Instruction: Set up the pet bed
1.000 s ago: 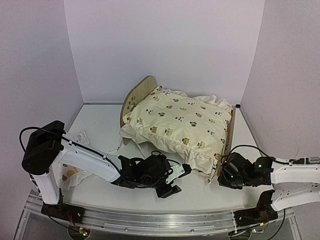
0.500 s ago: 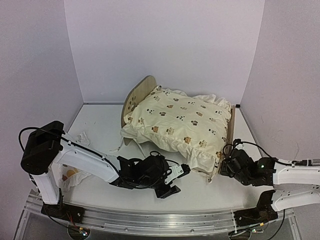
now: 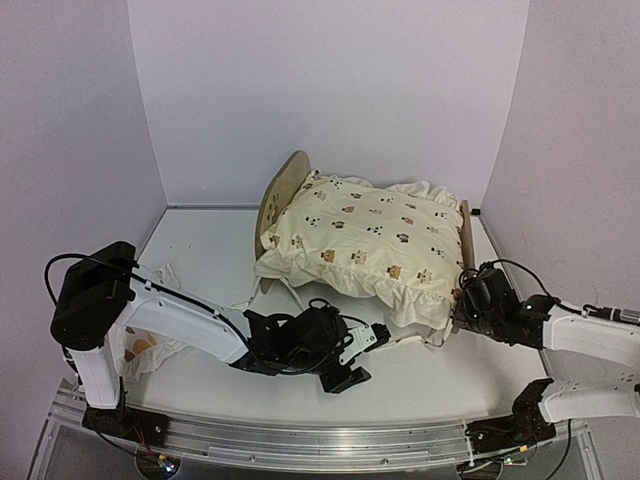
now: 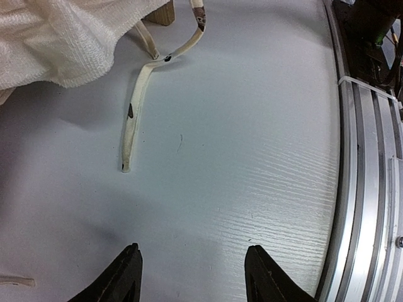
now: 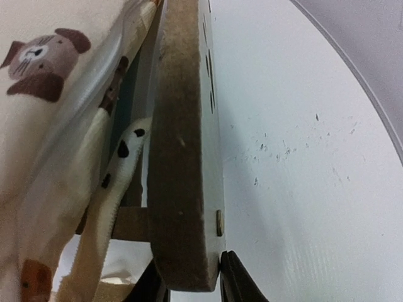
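Observation:
The pet bed stands at the back middle of the table, arched headboard (image 3: 280,190) on the left and low footboard (image 3: 466,240) on the right. A cream animal-print cushion (image 3: 365,245) covers it. My right gripper (image 3: 462,305) is shut on the near end of the footboard (image 5: 182,157), one finger on each face, as the right wrist view shows (image 5: 189,286). The cushion (image 5: 50,126) hangs beside the board. My left gripper (image 3: 365,355) hovers low over bare table, open and empty (image 4: 194,264). A cushion tie (image 4: 135,107) lies ahead of it.
A small white pillow with orange prints (image 3: 140,345) lies under the left arm at the near left. The aluminium rail (image 4: 371,157) runs along the table's near edge. Purple walls close in the back and both sides.
The right gripper has moved away from the near edge with the footboard's end, swinging the bed round and shifting it right. The left gripper has drifted slightly right, still open.

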`<state>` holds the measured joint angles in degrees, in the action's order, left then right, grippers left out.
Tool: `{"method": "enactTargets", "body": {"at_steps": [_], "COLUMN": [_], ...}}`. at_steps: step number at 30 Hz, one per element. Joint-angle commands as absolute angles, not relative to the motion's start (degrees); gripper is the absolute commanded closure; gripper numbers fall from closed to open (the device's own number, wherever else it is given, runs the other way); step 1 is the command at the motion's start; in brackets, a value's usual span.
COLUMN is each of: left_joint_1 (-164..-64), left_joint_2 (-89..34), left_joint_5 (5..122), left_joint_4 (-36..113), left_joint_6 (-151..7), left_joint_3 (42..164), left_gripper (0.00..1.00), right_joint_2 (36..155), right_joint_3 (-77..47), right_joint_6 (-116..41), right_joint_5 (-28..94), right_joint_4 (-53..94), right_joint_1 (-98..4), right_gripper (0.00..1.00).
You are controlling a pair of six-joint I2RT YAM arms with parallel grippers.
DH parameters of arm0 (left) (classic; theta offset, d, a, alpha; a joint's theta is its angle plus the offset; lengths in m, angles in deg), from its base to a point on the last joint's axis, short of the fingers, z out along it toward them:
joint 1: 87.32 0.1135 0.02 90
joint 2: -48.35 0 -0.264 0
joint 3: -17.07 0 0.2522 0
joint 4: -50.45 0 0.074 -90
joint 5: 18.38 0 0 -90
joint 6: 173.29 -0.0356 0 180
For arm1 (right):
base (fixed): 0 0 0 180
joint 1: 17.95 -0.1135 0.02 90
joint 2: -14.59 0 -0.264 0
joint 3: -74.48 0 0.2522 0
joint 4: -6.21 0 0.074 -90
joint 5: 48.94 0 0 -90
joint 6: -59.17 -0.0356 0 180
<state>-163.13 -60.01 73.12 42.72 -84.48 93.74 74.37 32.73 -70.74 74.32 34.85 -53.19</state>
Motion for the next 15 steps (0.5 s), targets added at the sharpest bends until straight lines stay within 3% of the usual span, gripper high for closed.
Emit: {"method": "enactTargets", "body": {"at_steps": [1,5,15], "left_joint_1": [-163.0,-163.0,-162.02], "left_joint_2": [-58.83,-58.14,-62.64], "left_joint_5": [72.81,72.92,72.72], "left_joint_4": [43.95,44.28,46.61], "left_joint_6": [-83.82,-83.82,-82.77], "left_joint_3": [94.51,93.71,97.29], "left_gripper": [0.43,0.43,0.41], "right_joint_2": [68.53,61.69,57.48], "right_joint_3": [31.1,33.52,38.5], "right_joint_6": [-74.41,-79.76,-88.98], "right_joint_5": [67.38,61.87,55.74], "right_joint_4": [40.22,44.52,46.87], "right_joint_1": [-53.3,-53.28,-53.38], "right_gripper": [0.66,0.58,0.6]}}
